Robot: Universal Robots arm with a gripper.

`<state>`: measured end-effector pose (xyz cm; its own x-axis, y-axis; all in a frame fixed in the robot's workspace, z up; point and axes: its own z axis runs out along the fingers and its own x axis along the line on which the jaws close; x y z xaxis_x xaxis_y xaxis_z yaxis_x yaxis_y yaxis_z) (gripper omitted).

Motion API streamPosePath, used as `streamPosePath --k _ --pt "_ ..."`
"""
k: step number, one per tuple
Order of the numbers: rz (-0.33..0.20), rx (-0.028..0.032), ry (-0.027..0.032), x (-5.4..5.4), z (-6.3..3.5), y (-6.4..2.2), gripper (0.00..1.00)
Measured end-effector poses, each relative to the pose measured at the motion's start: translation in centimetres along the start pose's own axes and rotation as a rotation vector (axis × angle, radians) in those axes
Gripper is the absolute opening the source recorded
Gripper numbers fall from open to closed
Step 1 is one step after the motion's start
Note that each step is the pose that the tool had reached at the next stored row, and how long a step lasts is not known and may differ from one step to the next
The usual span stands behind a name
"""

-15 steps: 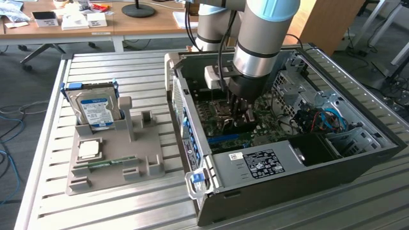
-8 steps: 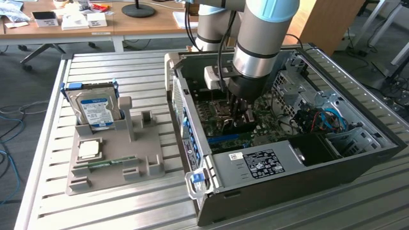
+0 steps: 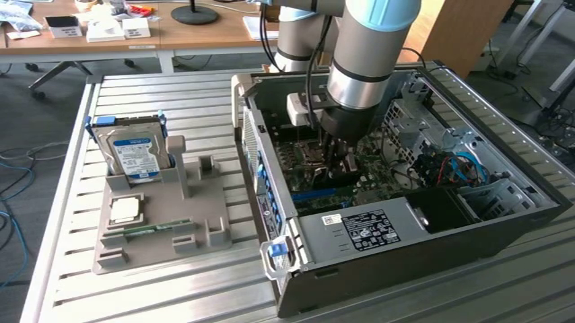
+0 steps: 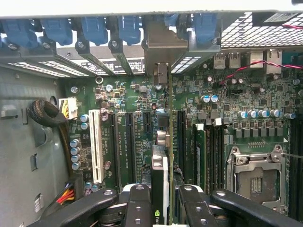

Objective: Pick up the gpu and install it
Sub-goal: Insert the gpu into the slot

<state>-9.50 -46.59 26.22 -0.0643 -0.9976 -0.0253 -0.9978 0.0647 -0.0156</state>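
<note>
Arm's reaching down into the open pc case (image 3: 378,269). The end effector (image 4: 164,196) is clenched on the gpu (image 4: 160,165), with fingers (image 4: 138,203) on both faces. The card stands on edge over the motherboard (image 4: 227,94) slots, with its metal bracket (image 4: 161,49) at the rear openings. Can't tell if it's fully seated. In the exterior view the hard drive (image 3: 134,151) sits in the gray tray (image 3: 161,225) at 9 o'clock from the case, on the bench (image 3: 180,289).

Slatted silvery metal surface (image 3: 180,289), lower left of the exterior view: brushed, dull sheen. Grey moulded plastic holder (image 3: 157,232): matt, smooth. Black sheet-metal computer case (image 3: 404,264): satin outside, bare perforated steel inside. Green motherboard (image 4: 189,94): glossy lacquer. Thin dark gpu card (image 4: 160,179): semi-gloss edge. Black fingers (image 4: 138,208): smooth, shiny.
</note>
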Motion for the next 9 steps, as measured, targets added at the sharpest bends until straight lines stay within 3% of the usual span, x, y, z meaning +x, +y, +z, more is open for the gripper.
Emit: streamPosePath --k 9 --pt "0.000 -0.0001 0.0001 0.01 0.03 0.14 0.27"
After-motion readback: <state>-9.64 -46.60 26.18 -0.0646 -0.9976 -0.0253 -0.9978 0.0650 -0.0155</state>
